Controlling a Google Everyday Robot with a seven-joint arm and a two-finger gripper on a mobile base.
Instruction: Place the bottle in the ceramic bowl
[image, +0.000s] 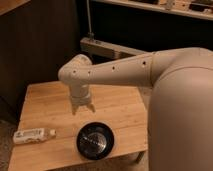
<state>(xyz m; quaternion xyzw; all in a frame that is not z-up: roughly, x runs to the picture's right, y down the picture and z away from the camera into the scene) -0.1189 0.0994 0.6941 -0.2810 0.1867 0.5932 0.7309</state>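
So, far left in the lower part of the frame, the bottle (32, 135) is lying on its side on the wooden table (47, 100), right at the left edge, with the white cap pointing right. It's well apart from the gripper (83, 109), sitting below and to the left of it.

The gripper hangs over the middle of the table, pointing straight down. Its two fingers are spread with a clear gap between them and they're not holding anything.

Just below and slightly right of the gripper is the ceramic bowl (96, 141), black and glossy, near the front edge. All I can see inside it is shiny reflections. The bottle is outside it, off to its left.

The pale arm (125, 70) runs up to the robot's big body (182, 115), which fills the right side.
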